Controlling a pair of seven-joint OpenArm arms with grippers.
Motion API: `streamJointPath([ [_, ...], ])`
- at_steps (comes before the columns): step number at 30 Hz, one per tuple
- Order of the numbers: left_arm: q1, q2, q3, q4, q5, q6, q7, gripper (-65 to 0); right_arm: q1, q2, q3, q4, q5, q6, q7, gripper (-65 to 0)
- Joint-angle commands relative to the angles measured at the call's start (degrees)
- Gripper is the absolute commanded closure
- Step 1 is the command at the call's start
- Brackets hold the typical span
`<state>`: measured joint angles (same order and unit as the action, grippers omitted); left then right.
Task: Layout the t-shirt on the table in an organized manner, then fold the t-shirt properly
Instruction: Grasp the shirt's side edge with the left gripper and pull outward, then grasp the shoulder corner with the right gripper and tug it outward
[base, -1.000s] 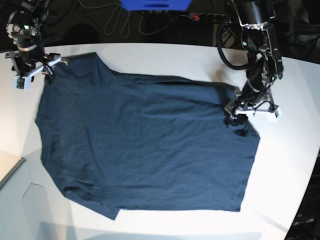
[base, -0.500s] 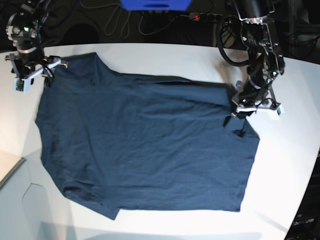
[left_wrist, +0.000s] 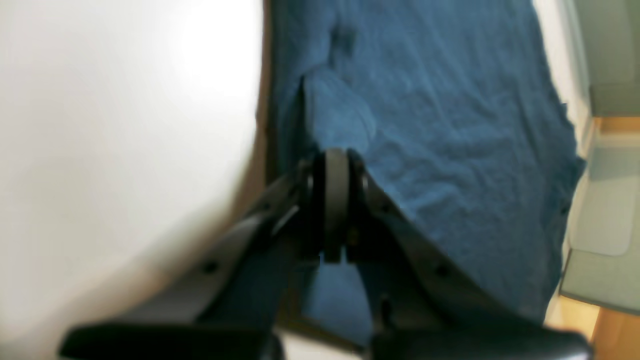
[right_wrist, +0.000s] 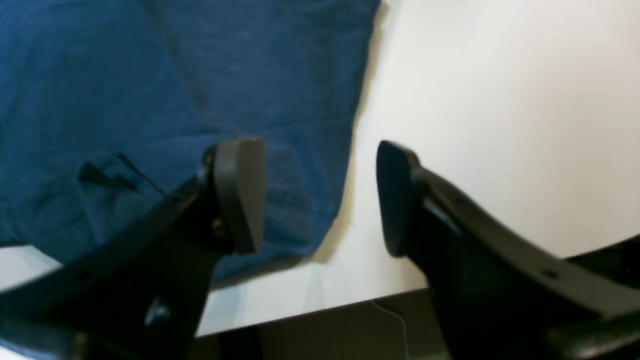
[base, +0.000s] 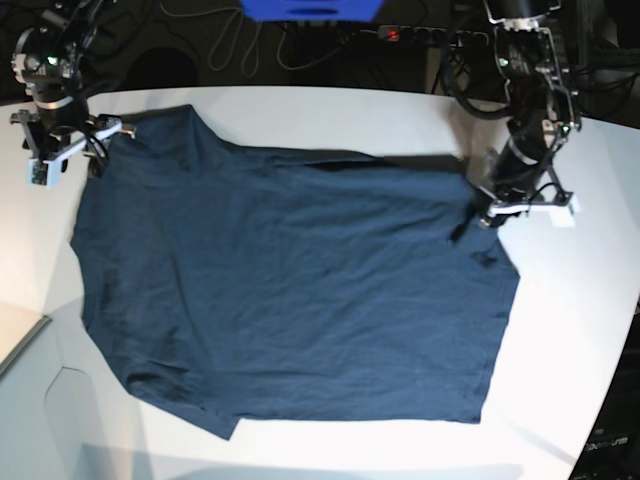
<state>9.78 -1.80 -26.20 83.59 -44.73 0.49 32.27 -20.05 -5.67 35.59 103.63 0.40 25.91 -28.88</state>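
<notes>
The dark navy t-shirt (base: 290, 290) lies spread nearly flat on the white table (base: 330, 110). My left gripper (base: 478, 218) is at the shirt's right edge. In the left wrist view its jaws (left_wrist: 332, 162) are shut on a raised fold of the t-shirt (left_wrist: 450, 125), beside bare table (left_wrist: 125, 125). My right gripper (base: 80, 150) hovers at the shirt's far left corner. In the right wrist view it (right_wrist: 317, 197) is open and empty, with one finger over the t-shirt's hem (right_wrist: 175, 75) and the other over the table (right_wrist: 500, 100). The neck label is not visible.
Cables and a power strip (base: 410, 35) lie behind the table's far edge, next to a blue object (base: 310, 8). A pale grey panel (base: 40, 400) sits at the table's near left. The table's dark edge (right_wrist: 325, 330) runs just below the right gripper.
My left gripper has closed on the cloth at the shirt's right edge and risen slightly. The right arm has barely shifted.
</notes>
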Motion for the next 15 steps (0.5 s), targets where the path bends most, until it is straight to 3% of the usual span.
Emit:
streamJointPath([
  [1, 0.72, -0.26, -0.05, 2.17, -1.91, -0.45, -0.76, -0.2, -0.12, 0.44, 0.14, 0.94, 0.52, 0.42, 1.32, -35.1],
  [12, 11.80, 0.26, -7.26, 10.34, -9.12, -0.45, -1.02, -0.2, -0.91, 0.18, 0.14, 1.02, 0.52, 0.51, 1.32, -35.2],
  [13, 12.24, 0.26, -8.22, 10.08, -10.08, -0.45, -1.02, -0.2, -1.44, 0.18, -0.39, 1.02, 0.52, 0.95, 1.50, -35.4],
  [15, 12.59, 0.26, -10.07, 9.64, -10.79, -0.45, -0.76, -0.2, -2.58, 0.44, -3.11, 1.20, 0.52, 5.25, 1.50, -35.5],
])
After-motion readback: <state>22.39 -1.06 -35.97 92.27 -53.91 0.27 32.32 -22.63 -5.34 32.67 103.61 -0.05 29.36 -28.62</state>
